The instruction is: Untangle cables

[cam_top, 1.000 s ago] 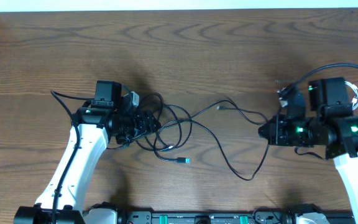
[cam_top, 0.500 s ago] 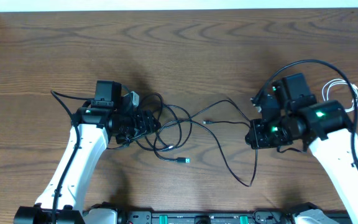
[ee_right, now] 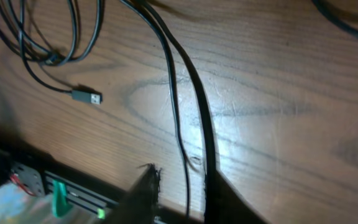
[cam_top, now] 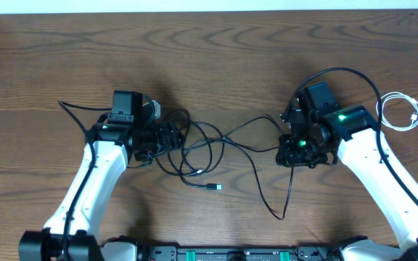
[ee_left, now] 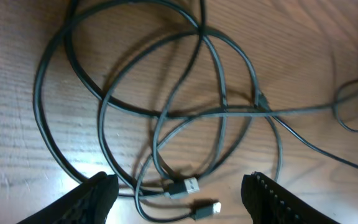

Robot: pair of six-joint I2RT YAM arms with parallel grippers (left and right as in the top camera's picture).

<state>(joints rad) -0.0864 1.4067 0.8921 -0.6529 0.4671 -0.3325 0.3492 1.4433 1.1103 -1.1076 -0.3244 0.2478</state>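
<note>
**Table: layout**
- The black cables lie in a tangle of overlapping loops left of the table centre, nearer the near edge than the far edge.
- A USB plug lies on the wood just on the near-edge side of the tangle.
- One black strand leaves the tangle toward the right edge and reaches the right hand. From there it bends toward the near edge and loops back to the tangle.
- The white cable lies in a small coil close to the right edge, well apart from the black cables.

**Left hand**
- Position: at the left side of the tangle, just beside the outer loops.
- State: in the left wrist view, the fingers stand wide apart and clamp nothing.
- Several crossing loops lie on the table ahead of the hand. Two small plug ends lie in the space between the fingers.

**Right hand**
- Position: right of the table centre, over the long black strand.
- State: in the right wrist view, the right hand has its fingers a little apart. A thin black cable runs into the gap between them. A second, thicker-looking strand runs just beside it and meets the inner edge of one finger.
- Neither strand is visibly clamped.
</note>
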